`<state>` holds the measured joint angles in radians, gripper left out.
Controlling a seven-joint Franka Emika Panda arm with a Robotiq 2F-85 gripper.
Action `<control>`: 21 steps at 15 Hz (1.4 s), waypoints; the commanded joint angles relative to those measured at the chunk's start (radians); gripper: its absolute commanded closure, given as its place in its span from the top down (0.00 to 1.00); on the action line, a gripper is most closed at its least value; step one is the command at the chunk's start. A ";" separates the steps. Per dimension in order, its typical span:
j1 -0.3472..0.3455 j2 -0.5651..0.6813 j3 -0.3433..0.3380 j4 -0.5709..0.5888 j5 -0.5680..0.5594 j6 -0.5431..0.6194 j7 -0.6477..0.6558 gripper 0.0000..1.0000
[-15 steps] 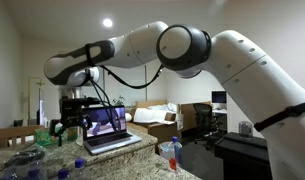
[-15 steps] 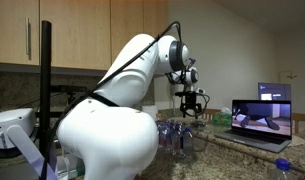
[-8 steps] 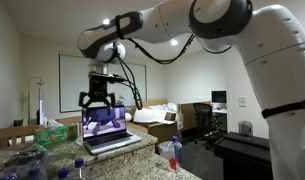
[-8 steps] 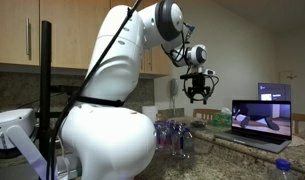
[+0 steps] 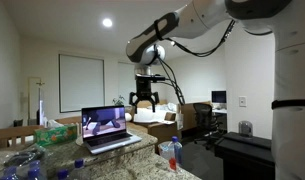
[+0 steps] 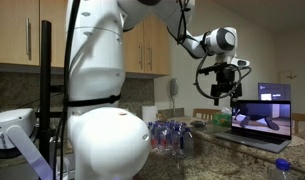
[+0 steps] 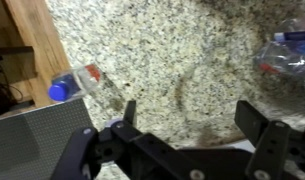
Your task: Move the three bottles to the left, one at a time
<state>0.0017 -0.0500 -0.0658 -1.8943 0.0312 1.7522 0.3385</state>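
Nothing in the grip at this moment. Finds the tool (image 5: 144,98) hanging high in the air, above and a little beyond the laptop (image 5: 104,130), jaws spread wide apart and empty. Confirmed in the wrist view, looking down past the two fingers (image 7: 129,112) onto the speckled granite worktop (image 7: 182,40), well clear of everything on it.

As for the bottles: none lifted, all down on the worktop. In an exterior view, a lone bottle (image 5: 172,152) showing red, upright near the worktop's end and well apart from the others. Most likely the same lone bottle (image 7: 72,85) in the wrist view, blue-capped and red-labelled, just beside the laptop's grey corner and close to the worktop's edge. On the other side of the laptop, a group of bottles (image 6: 177,135) with blue caps, packed close together and partly hidden behind the robot's body. Probably one of them at the wrist view's edge too, a second bottle (image 7: 287,55) only half in frame.

Impossible to tell from these views the direction meant by left, or the lone bottle's status: already delivered, or waiting its turn. Unfinished either way, by the look of it, with bottles split between two spots rather than gathered on one side. Left to do for each remaining one: descend over it, close on it, carry it across, release.
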 commanded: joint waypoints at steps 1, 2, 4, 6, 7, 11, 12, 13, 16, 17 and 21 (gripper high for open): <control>-0.088 -0.097 -0.049 -0.161 -0.064 0.061 0.017 1.00; -0.114 -0.086 -0.068 -0.170 -0.070 0.068 0.003 1.00; -0.151 -0.066 -0.098 -0.191 -0.047 0.082 0.007 1.00; -0.175 -0.041 -0.117 -0.218 -0.018 0.120 0.027 1.00; -0.179 -0.026 -0.122 -0.230 0.000 0.142 0.028 1.00; -0.182 0.041 -0.128 -0.265 0.083 0.294 0.052 1.00; -0.182 0.067 -0.130 -0.250 0.095 0.306 0.060 1.00; -0.183 0.091 -0.132 -0.238 0.103 0.318 0.064 1.00; -0.189 0.142 -0.137 -0.165 0.092 0.215 -0.050 1.00; -0.191 0.149 -0.137 -0.145 0.093 0.185 -0.097 1.00; -0.203 0.163 -0.145 -0.027 0.013 -0.031 -0.283 1.00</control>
<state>-0.1829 0.0977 -0.2074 -2.0079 0.0923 1.8551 0.1828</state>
